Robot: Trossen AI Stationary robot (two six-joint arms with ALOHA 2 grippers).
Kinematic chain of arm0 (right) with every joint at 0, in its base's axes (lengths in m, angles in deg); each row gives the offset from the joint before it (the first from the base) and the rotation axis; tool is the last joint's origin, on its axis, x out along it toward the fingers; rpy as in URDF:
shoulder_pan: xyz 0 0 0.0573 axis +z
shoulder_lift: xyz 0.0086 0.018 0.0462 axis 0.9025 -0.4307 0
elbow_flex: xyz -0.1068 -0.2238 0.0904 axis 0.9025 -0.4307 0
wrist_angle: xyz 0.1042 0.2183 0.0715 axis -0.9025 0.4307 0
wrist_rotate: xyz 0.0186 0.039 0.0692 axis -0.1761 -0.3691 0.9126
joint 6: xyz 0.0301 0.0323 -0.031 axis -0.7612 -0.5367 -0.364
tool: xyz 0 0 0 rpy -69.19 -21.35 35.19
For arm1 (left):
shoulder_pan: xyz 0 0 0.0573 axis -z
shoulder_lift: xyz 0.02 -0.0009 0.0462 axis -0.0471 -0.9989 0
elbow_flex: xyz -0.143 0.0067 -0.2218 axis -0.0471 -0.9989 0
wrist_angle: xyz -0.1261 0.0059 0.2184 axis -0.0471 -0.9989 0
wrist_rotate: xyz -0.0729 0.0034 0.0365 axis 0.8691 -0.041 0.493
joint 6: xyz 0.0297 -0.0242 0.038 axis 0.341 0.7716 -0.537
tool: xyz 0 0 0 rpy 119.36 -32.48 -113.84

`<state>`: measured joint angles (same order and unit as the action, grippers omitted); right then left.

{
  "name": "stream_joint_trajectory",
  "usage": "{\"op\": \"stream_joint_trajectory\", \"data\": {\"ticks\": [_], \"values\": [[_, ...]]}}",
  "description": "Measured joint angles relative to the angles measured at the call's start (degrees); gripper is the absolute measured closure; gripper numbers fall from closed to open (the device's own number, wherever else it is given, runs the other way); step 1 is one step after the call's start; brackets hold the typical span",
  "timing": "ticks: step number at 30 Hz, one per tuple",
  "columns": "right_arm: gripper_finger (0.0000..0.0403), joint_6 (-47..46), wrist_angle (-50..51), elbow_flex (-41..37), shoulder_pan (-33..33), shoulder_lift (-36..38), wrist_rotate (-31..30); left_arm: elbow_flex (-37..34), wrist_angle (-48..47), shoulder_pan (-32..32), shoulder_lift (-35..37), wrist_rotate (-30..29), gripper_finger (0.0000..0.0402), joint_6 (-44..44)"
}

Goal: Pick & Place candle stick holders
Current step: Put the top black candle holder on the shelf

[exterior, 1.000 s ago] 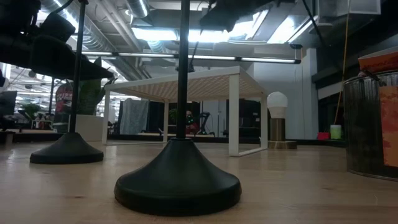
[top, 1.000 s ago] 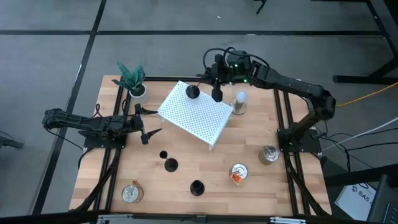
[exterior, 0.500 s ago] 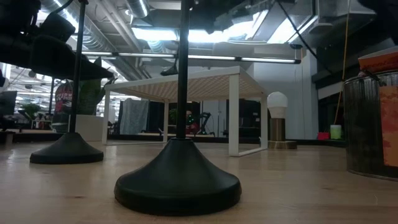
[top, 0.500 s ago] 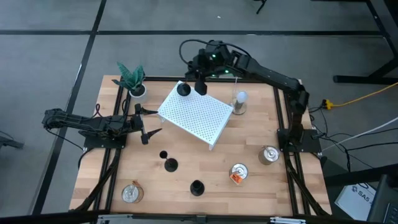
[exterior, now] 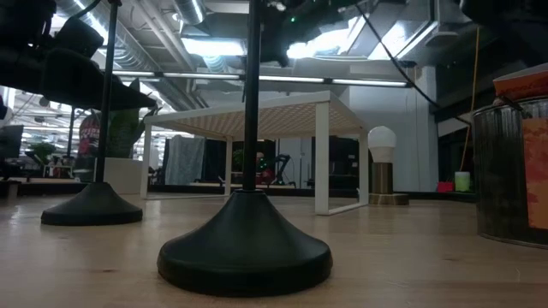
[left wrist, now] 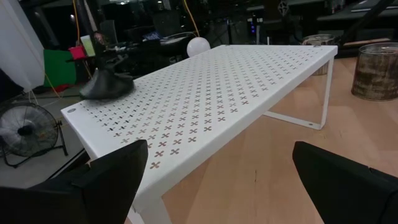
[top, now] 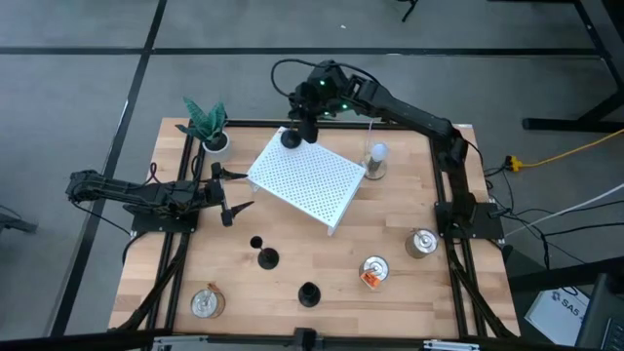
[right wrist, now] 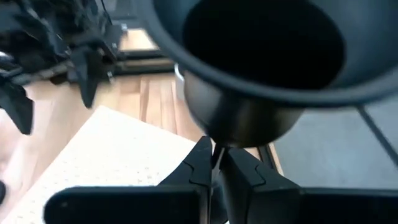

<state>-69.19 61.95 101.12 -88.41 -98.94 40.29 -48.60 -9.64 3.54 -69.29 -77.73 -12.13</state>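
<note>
The right gripper (top: pixel 308 115) reaches out to about 12 o'clock on the table, over the far corner of the white perforated shelf (top: pixel 307 175), and its jaws are pinched together on the thin stem of a candle stick holder (right wrist: pixel 249 62); the right wrist view shows the stem caught just under the cup, a sensible hold since the stem is the only part slim enough for the fingers and it keeps the piece upright. From above, the round base (top: pixel 290 139) of this holder sits at or on that shelf corner, and in the left wrist view the base (left wrist: pixel 106 86) appears to rest on the shelf top, so this looks like the moment of setting it down. Two more holders stand on the bare wood toward 6 to 7 o'clock, one (top: pixel 268 258) beside the other (top: pixel 309 293), upright on their wide bases and probably next in turn. The left gripper (top: pixel 230 198) waits at 9 o'clock, jaws spread apart, holding nothing
</note>
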Motion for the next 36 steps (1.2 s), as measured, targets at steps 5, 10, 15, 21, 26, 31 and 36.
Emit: {"op": "stream_joint_trajectory", "data": {"ticks": [5, 10, 15, 21, 26, 31, 36], "values": [[0.0384, -0.5, -1.0, 0.0, -0.3, -0.6, 1.4, 0.0, 0.0, 0.0, 0.0, 0.0, 0.0002, 0.0], [0.0384, -0.6, -1.0, 0.0, -0.3, -0.5, 1.5, 0.0, 0.0, 0.0, 0.0, 0.0, 0.0001, 0.0], [0.0384, -0.6, -1.0, 0.0, -0.2, -0.5, 1.9, 0.0, 0.0, 0.0, 0.0, 0.1, 0.0001, 0.0], [0.0383, -0.2, 0.5, 1.1, 0.2, -0.5, 2.1, 0.0, 0.0, 0.0, 0.0, 0.1, 0.0001, 0.0], [0.0383, -0.4, 0.7, 2.5, 0.6, -0.4, 2.1, 0.0, 0.0, 0.0, 0.0, 0.2, 0.0001, 0.0], [0.0383, -0.4, 1.0, 2.3, 0.6, -0.4, 2.1, 0.0, 0.0, 0.0, 0.0, 0.2, 0.0001, 0.0], [0.0383, -0.6, 1.4, 2.2, 0.9, -0.4, 2.1, 0.0, 0.0, 0.0, 0.0, 0.2, 0.0001, 0.0]]}}
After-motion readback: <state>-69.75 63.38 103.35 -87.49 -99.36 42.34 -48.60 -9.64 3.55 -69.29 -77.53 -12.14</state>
